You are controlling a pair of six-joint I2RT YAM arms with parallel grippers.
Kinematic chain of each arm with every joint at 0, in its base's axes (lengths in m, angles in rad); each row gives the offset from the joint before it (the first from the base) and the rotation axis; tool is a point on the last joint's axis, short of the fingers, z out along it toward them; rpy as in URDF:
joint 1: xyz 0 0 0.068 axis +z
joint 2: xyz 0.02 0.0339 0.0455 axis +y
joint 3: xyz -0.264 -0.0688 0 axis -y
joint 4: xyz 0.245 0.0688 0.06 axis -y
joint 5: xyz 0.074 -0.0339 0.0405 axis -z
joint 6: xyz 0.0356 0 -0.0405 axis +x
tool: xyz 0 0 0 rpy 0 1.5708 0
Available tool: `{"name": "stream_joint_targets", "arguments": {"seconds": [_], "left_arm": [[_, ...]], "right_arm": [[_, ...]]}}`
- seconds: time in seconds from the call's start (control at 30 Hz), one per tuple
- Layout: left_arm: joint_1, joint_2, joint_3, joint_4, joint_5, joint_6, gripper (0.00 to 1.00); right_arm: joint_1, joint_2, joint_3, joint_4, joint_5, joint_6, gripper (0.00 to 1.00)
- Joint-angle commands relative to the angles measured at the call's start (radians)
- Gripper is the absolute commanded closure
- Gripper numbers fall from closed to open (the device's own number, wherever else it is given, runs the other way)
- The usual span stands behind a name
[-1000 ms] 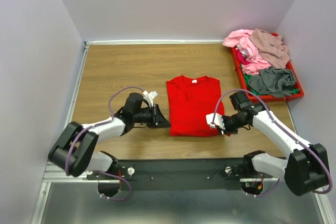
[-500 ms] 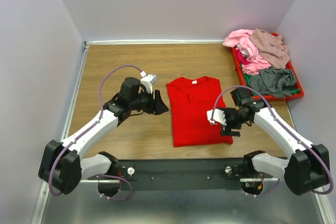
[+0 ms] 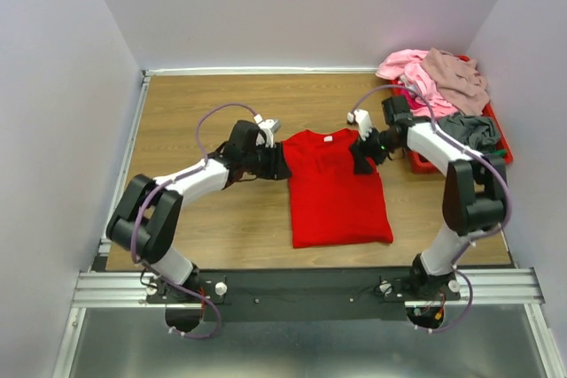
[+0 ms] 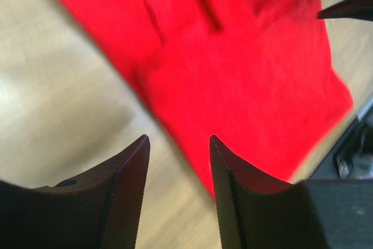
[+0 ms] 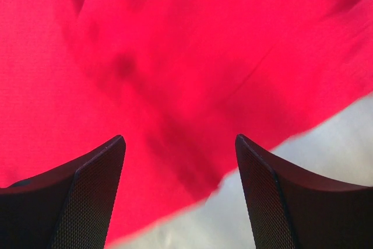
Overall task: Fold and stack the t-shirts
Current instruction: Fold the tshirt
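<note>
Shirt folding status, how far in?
Done: red shirt lies flat, sides folded in. In hand: left gripper and right gripper, both open, sit at its collar corners, gripping nothing. Left: finishing that fold, then the pile of shirts in the tray. No stack yet.

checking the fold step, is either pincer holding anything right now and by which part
Nothing is held. The left pincer and the right pincer both stand open over the shoulder corners of the red shirt, with no fabric pinched.
</note>
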Motion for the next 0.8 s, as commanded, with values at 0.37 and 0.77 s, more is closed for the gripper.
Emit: {"name": "stream_joint_targets", "arguments": {"seconds": [0.37,0.77], "left_arm": [[-0.01,0.139,0.047,0.126,0.003,-0.05,0.54],[-0.07,0.16,-0.015,0.14,0.042,-0.061,0.54]], "right_arm": [[-0.051,0.417,0.408,0.195,0.013,0.421,0.19],[-0.06,0.527,0.491,0.195,-0.012,0.42,0.2]]}}
